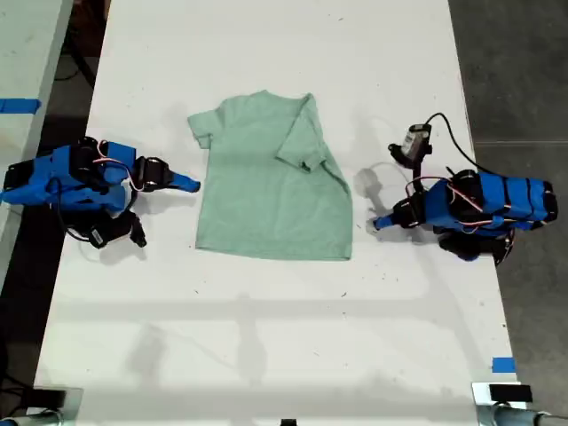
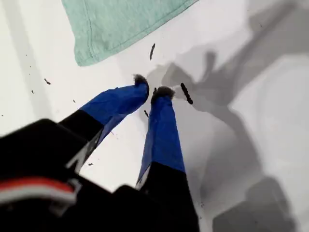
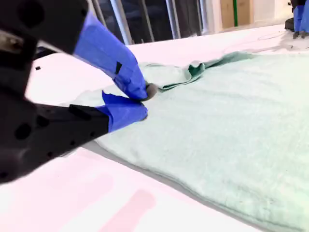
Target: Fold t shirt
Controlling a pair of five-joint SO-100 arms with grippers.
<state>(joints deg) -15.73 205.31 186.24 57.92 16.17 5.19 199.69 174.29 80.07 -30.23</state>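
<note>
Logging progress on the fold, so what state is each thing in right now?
t shirt: lying flat on the table, partly folded; the sleeve on the exterior view's right is turned in over the body, the other is spread out.
my first gripper: shut, empty, over bare table near a shirt corner.
my second gripper: shut, at the shirt's edge, no cloth visibly pinched.

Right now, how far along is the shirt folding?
One sleeve is folded onto the t shirt. Nothing is in hand: my first gripper and my second gripper are shut beside it. The other sleeve and the body folds remain.
</note>
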